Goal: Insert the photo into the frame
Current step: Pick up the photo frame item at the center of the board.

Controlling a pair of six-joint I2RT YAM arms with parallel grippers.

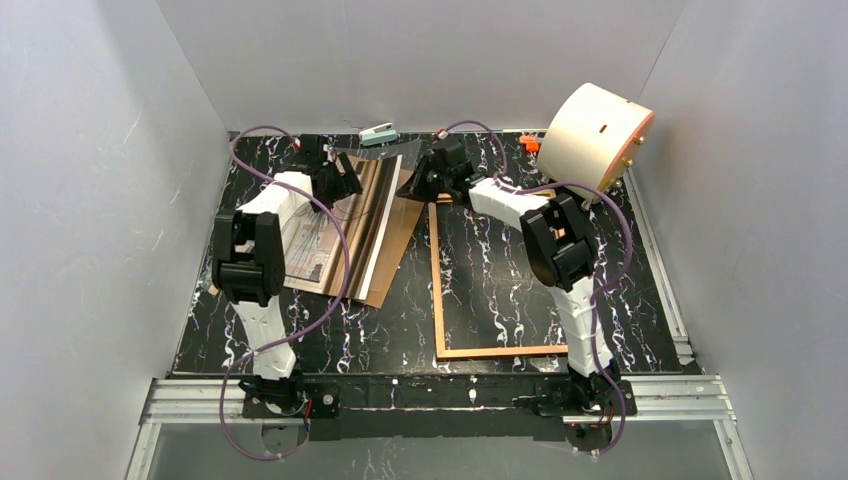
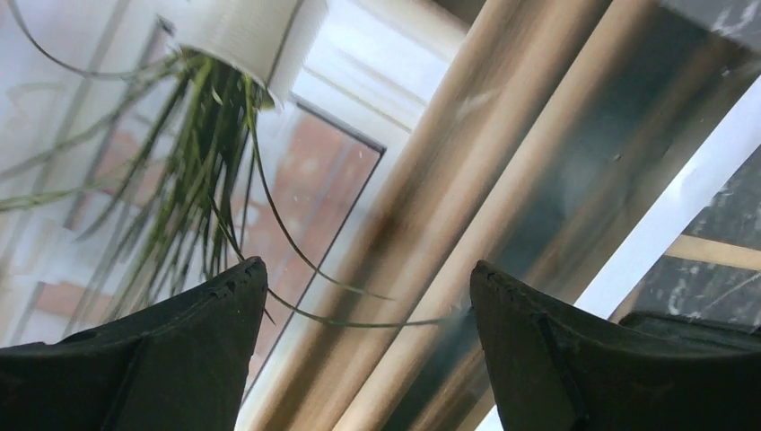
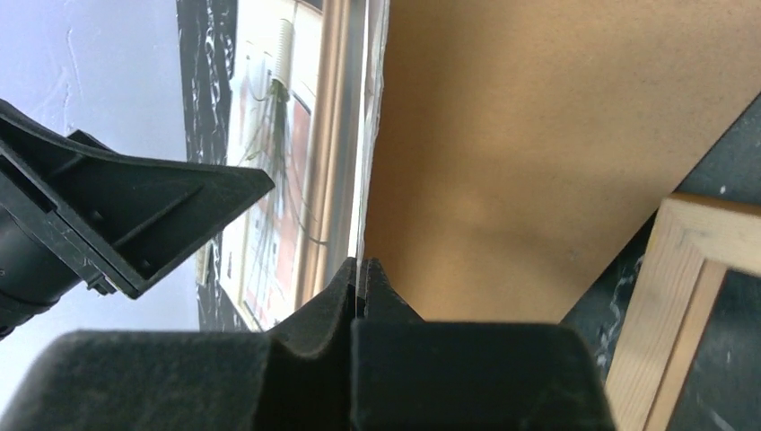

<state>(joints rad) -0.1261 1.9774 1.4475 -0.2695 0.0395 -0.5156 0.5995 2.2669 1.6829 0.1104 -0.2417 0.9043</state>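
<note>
Spread across the right half of the black marble table (image 1: pixel 500 290): the frame (image 1: pixel 437 290), flat, marble showing through. Just left of it: the brown backing board (image 1: pixel 392 262), with the photo (image 1: pixel 312 250) face up partly over it, outside the frame. Under the tilted photo: a clear sheet (image 1: pixel 372 160). Pinched tight on the photo's edge: right gripper (image 3: pixel 362 274). Spread wide over the photo, gripping nothing: left gripper (image 2: pixel 368 269).

Your table (image 1: pixel 500 290) is glossy black, veined white like marble. The frame (image 3: pixel 682 296) is bare pale wood, smooth, with the grain showing. The backing board (image 3: pixel 538 135) is matt brown fibreboard, finely speckled. The photo (image 2: pixel 305 171) is smooth printed paper. The clear sheet (image 1: pixel 365 162) is shiny transparent plastic. The right gripper (image 3: pixel 362 269) is matt black plastic, faintly grainy.
</note>
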